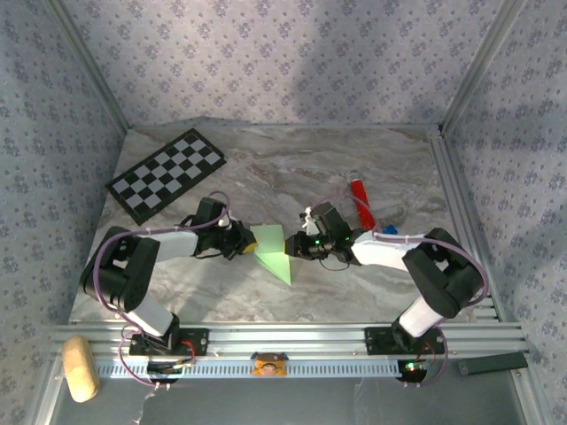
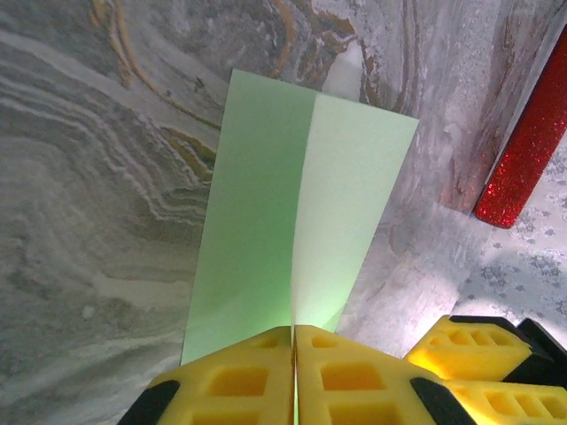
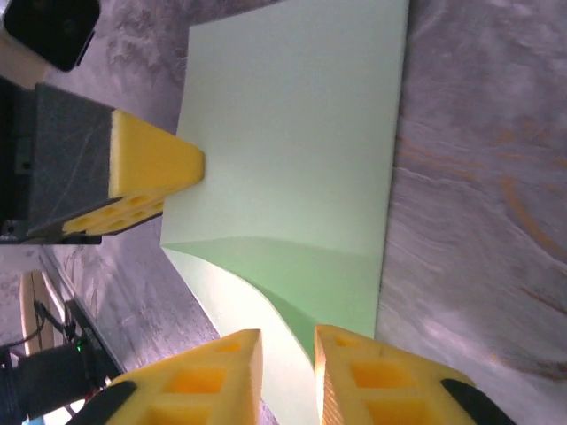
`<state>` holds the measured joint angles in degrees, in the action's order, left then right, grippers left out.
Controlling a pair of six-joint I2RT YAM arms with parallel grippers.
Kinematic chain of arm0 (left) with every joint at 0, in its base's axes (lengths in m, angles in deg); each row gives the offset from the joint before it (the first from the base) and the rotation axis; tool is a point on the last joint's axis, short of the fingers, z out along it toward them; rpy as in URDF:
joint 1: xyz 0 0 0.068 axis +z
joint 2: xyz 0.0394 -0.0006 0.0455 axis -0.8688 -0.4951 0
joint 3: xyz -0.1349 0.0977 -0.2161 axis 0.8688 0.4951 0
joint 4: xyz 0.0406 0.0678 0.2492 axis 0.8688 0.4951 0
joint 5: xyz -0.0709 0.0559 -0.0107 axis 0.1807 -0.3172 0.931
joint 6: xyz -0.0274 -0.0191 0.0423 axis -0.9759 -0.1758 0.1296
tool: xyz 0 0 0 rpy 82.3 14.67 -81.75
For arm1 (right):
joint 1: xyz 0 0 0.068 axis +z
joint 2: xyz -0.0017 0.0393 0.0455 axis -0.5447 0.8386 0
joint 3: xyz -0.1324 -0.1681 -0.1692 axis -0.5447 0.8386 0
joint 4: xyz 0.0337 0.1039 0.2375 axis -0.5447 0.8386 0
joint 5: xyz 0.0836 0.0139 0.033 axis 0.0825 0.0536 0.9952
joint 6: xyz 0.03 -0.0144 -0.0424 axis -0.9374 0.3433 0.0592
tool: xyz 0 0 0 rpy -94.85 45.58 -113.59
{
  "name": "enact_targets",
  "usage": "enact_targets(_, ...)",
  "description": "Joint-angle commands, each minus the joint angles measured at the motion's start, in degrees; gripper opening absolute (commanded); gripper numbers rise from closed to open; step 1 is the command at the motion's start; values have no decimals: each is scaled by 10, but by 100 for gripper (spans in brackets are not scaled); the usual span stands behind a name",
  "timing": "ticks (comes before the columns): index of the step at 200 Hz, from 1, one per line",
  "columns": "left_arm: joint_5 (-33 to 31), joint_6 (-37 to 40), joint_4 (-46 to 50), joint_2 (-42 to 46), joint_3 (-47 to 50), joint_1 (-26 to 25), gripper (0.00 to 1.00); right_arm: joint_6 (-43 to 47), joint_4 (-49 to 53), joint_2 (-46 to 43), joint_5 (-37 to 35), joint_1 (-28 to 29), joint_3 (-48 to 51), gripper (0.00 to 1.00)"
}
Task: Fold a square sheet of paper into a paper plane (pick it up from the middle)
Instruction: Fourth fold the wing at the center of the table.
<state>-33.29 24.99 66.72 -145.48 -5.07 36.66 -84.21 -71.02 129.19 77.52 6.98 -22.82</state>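
While pinched along its crease by the left gripper (image 2: 294,341), square sheet of paper (image 2: 292,204): light green, on table (image 1: 292,159) centre, probably limp (creases easily); right gripper (image 3: 288,367) jaws slightly apart. Best held at folded ridge.

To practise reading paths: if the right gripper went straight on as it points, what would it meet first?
Probably the green paper, right ahead of the right gripper; the left gripper holds its far side.

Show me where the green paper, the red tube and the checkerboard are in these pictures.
green paper (image 2: 257,230): left wrist view, on the left panel beside the crease.
red tube (image 1: 361,204): top view, middle of its length.
checkerboard (image 1: 166,174): top view, centre of the board.
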Motion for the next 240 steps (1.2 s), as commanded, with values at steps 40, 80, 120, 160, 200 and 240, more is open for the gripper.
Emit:
enact_targets(40,-103,-65,-11,15,-29,-68,2,43,212,-114,-247,17,-12,54)
enact_targets(80,-131,-76,-6,28,-35,-91,3,32,225,-194,-324,19,29,62)
enact_targets(120,-154,-94,-12,36,-26,-103,4,75,254,-215,-485,94,20,60)
enact_targets(160,-167,-98,-2,45,-28,-103,5,282,134,-224,-567,217,57,59)
enact_targets(200,-157,-101,-3,39,-32,-104,5,312,97,-217,-541,222,80,58)
enact_targets(240,-161,-93,19,44,-38,-103,5,362,94,-216,-526,226,88,56)
